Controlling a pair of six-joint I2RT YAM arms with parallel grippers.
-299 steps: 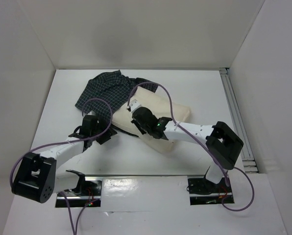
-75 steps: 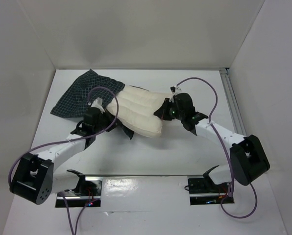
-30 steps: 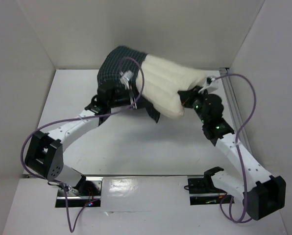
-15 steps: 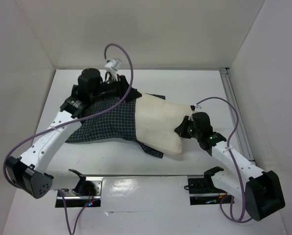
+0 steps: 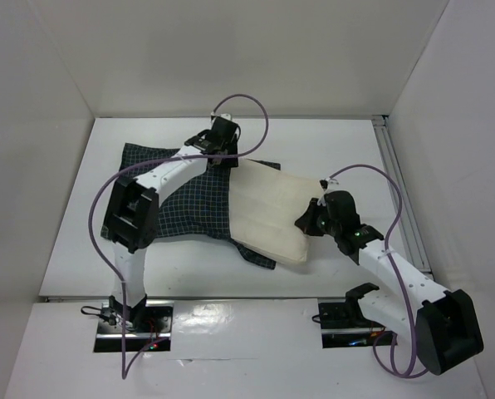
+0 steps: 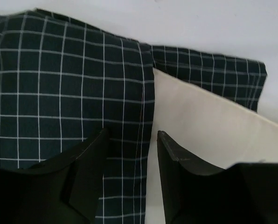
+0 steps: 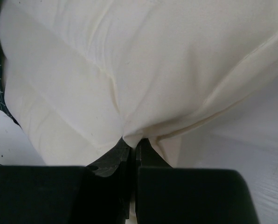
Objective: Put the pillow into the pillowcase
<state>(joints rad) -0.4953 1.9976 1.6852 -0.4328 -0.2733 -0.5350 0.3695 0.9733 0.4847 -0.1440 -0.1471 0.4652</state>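
The dark checked pillowcase (image 5: pixel 181 204) lies flat on the table's left half. The cream pillow (image 5: pixel 268 212) sticks out of its right-hand opening, its left part hidden inside. My left gripper (image 5: pixel 221 160) hovers open over the far edge of that opening. In the left wrist view the left gripper (image 6: pixel 132 135) straddles the hem where pillowcase (image 6: pixel 59 93) meets pillow (image 6: pixel 209 126); nothing is pinched. My right gripper (image 5: pixel 310 221) is shut on a fold at the pillow's right end. The right wrist view shows the right gripper (image 7: pixel 133 143) pinching the pillow (image 7: pixel 153 60).
White walls close in the table at the back and both sides. A metal rail (image 5: pixel 401 199) runs along the right edge. Purple cables (image 5: pixel 247 104) loop above both arms. The left arm's elbow (image 5: pixel 129 214) stands over the pillowcase's near left part.
Pillow and pillowcase came down from the air onto the table. My left gripper let go of the pillowcase, opened and moved right to the opening's far edge. The right gripper kept its grip.
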